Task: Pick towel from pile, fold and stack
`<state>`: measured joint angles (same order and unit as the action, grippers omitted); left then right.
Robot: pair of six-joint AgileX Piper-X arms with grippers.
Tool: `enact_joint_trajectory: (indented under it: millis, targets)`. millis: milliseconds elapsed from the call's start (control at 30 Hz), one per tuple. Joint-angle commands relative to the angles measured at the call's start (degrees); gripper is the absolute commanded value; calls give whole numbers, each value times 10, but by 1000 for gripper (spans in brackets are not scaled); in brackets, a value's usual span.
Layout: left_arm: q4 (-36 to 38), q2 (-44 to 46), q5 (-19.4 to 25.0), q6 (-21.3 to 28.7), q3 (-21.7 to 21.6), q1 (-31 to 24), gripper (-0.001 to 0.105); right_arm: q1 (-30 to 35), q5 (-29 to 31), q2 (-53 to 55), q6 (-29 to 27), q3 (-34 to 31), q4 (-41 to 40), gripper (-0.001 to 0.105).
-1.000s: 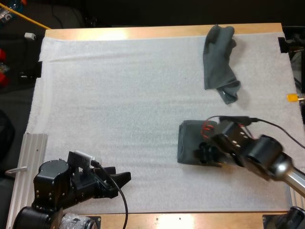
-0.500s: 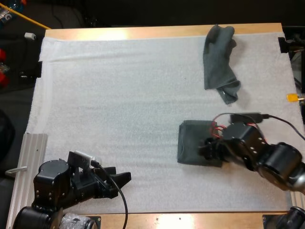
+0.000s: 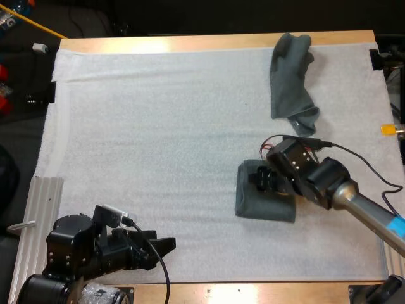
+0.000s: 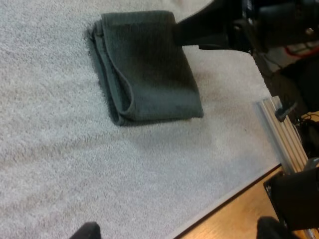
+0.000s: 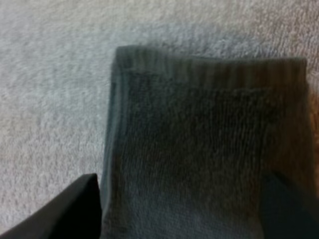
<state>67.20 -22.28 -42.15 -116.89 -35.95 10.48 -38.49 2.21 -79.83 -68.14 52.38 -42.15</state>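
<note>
Right gripper (image 3: 261, 182): jaws spread wide, pinching nothing. It sits over the folded towel (image 3: 253, 204), at that towel's far edge. In the right wrist view its fingers (image 5: 65, 209) straddle the towel's width: one is over bare mat just outside a towel edge, the other over the opposite side of the cloth. Can't tell if the tips touch the fabric.

Left gripper (image 3: 161, 246): also open. Fingertips (image 4: 85, 230) are apart with nothing between them. It's well above the mat (image 3: 158, 126), well apart from the folded towel, on the towel's left near the table's (image 3: 190, 43) front edge.

The folded towel lies flat on the mat, a neat rectangle. The crumpled towel (image 3: 291, 76) is well beyond it, by the mat's far edge.

View differences:
- High view: the one that has both towels and both arms together.
- Left wrist view: shows the folded towel's layered edges, with the right gripper at its far end.
- Right wrist view: a close look at one towel corner and the ribbed weave.
</note>
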Motion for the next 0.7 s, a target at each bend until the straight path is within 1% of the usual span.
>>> enact_joint_trajectory:
  millis: [0,133,267,467,667]
  targets:
    - [3,2,-6,4,1,0,60,5,-17,-6,-1,1,13,64]
    - [3,2,-6,4,1,0,60,9,-29,-28,-1,1,44,64]
    - [3,2,-6,4,1,0,60,9,-28,-47,-1,1,49,64]
    - [3,2,-6,4,1,0,60,9,4,-71,-1,1,49,64]
    - [3,2,-6,4,1,0,60,12,6,-97,-1,1,57,64]
